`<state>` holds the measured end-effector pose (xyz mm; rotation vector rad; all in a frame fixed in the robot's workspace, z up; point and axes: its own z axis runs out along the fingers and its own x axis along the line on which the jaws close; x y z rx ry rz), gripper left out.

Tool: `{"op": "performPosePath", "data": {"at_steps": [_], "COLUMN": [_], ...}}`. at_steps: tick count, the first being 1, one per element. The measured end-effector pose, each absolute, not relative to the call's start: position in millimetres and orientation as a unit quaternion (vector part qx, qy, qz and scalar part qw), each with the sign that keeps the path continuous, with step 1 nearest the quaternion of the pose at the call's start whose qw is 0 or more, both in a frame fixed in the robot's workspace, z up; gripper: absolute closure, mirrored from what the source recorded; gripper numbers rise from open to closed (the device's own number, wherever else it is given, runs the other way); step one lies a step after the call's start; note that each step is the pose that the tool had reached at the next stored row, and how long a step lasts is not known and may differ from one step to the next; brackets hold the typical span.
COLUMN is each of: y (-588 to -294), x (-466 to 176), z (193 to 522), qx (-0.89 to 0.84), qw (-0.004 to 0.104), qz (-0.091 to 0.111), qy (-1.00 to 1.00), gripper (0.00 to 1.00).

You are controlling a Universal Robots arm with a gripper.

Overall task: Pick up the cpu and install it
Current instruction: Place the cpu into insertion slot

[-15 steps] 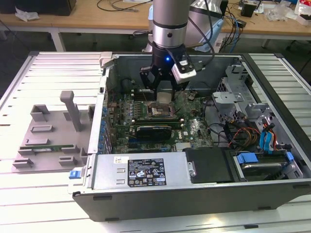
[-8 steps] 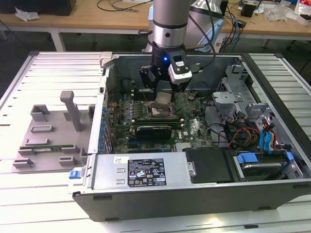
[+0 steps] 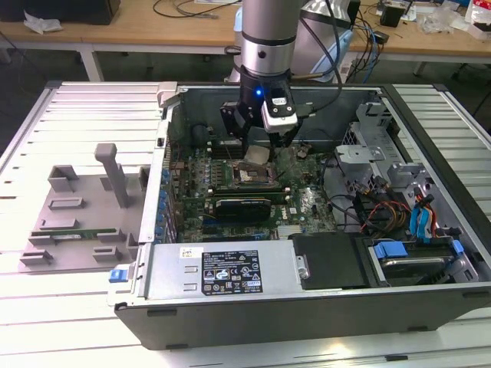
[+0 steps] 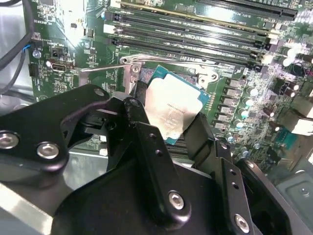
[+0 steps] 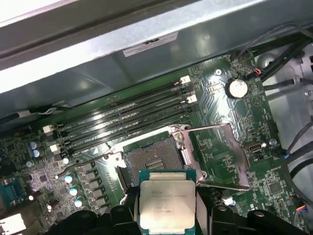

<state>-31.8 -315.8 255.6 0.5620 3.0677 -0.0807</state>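
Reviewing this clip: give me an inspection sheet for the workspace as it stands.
Surface: white slatted table, open PC case on it.
Job's things: cpu held near the open, empty socket; bracket lifted.
Clutter: grey fixture at the exterior view's left.
Hand: shut on cpu, over the motherboard.
Cables: coloured bundle inside the case, exterior view's right.
Surroundings: wooden bench behind.

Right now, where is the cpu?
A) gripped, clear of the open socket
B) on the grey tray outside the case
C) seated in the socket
A: the cpu is clamped between the fingers of the gripper, while the socket lies empty with its bracket swung open.
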Motion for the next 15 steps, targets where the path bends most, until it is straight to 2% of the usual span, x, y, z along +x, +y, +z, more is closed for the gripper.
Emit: {"op": "performPosePath", "data": {"at_steps": [15], "y": [-315.8], "x": [-31.8], "z": [255.6], "qx": [0.275], "qw": [0.008], "qz": [-0.027], "qy": [0.961], "gripper": [0.45]}}
